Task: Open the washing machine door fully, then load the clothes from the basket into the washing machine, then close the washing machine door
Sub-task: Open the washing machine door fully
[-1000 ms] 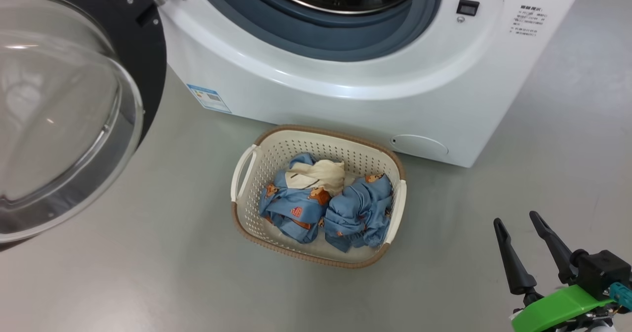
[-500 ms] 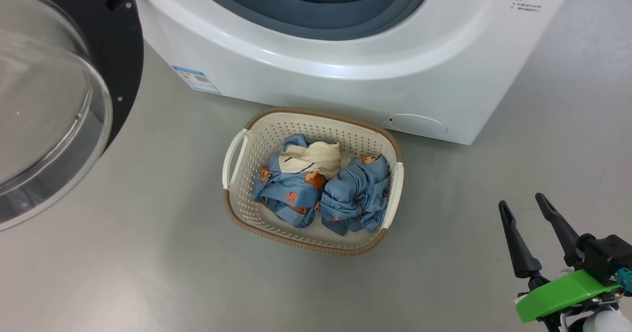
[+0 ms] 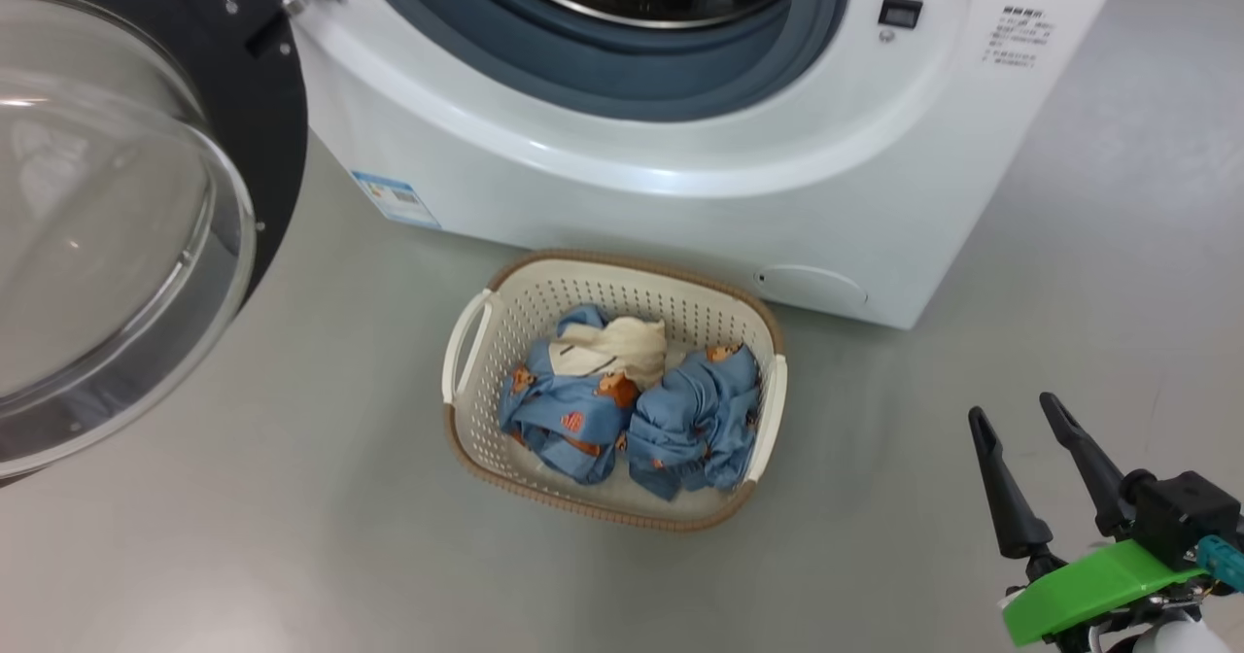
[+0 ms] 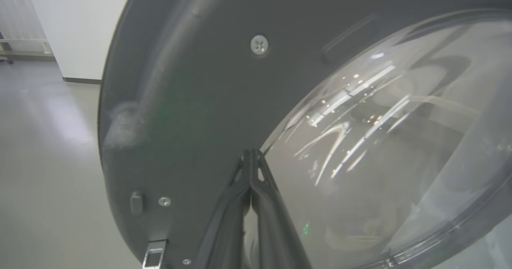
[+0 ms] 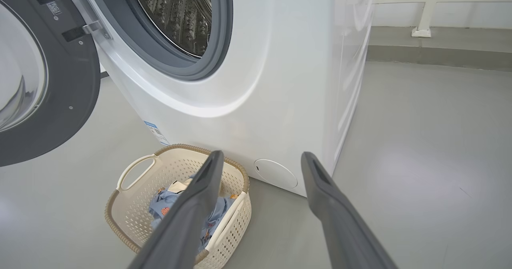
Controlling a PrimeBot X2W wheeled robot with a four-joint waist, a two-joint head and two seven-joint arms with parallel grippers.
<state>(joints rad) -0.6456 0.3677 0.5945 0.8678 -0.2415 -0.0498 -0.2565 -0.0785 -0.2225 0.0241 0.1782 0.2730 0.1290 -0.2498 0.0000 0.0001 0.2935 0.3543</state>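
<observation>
The washing machine [image 3: 680,187] [image 5: 248,81] stands ahead with its door [image 3: 107,216] [image 5: 44,81] swung wide open to the left, steel drum [image 5: 176,17] exposed. On the floor in front sits the cream basket [image 3: 748,303] [image 5: 128,217] holding blue bear-print clothes [image 3: 680,420] [image 5: 164,205] and one cream garment [image 3: 612,342]. My right gripper [image 3: 1011,415] [image 5: 260,159] hovers open to the basket's right, nothing between its fingers. My left gripper [image 4: 252,153] is shut, its tips close against the door's dark grey inner face [image 4: 192,101] beside the glass bowl [image 4: 392,133].
Grey floor [image 3: 292,536] spreads around the basket. A blue label [image 3: 394,198] marks the machine's lower left corner, a round filter cover [image 3: 812,286] its lower right. A white wall and skirting [image 4: 72,29] lie beyond the door; a white railing [image 5: 424,5] stands behind the machine.
The head camera tilted down and back up, so the whole scene shifted. The basket, clothes and door stay put; the right gripper stays open in about the same place.
</observation>
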